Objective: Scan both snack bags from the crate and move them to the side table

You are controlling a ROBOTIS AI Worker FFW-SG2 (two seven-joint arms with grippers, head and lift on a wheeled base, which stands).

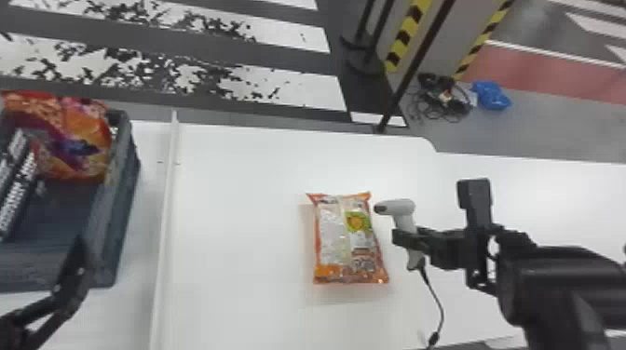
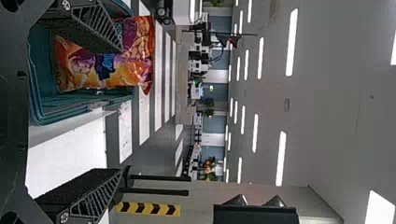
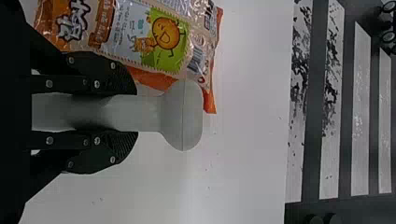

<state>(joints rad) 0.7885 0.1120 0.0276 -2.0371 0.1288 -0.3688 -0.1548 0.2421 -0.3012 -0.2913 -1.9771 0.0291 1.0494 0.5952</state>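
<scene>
An orange snack bag [image 1: 349, 237] lies back side up on the white table [image 1: 237, 223]. Just right of it my right gripper [image 1: 412, 239] is shut on the handle of the white scanner [image 1: 400, 207], whose head points left toward the bag. The right wrist view shows the right gripper [image 3: 116, 113] around the scanner [image 3: 182, 114], the bag [image 3: 135, 37] alongside. At the left, my left gripper [image 1: 79, 260] is over the crate [image 1: 122, 195], which holds another snack bag [image 1: 70, 139]. In the left wrist view the left gripper [image 2: 98, 112] stands open, with that bag [image 2: 107, 65] beyond.
Dark slats with white gaps show at the crate's left part. A raised white edge [image 1: 165, 223] runs between crate and bag. The scanner's cable [image 1: 435, 298] trails toward the front edge. A dark pole [image 1: 414, 65] rises behind the table.
</scene>
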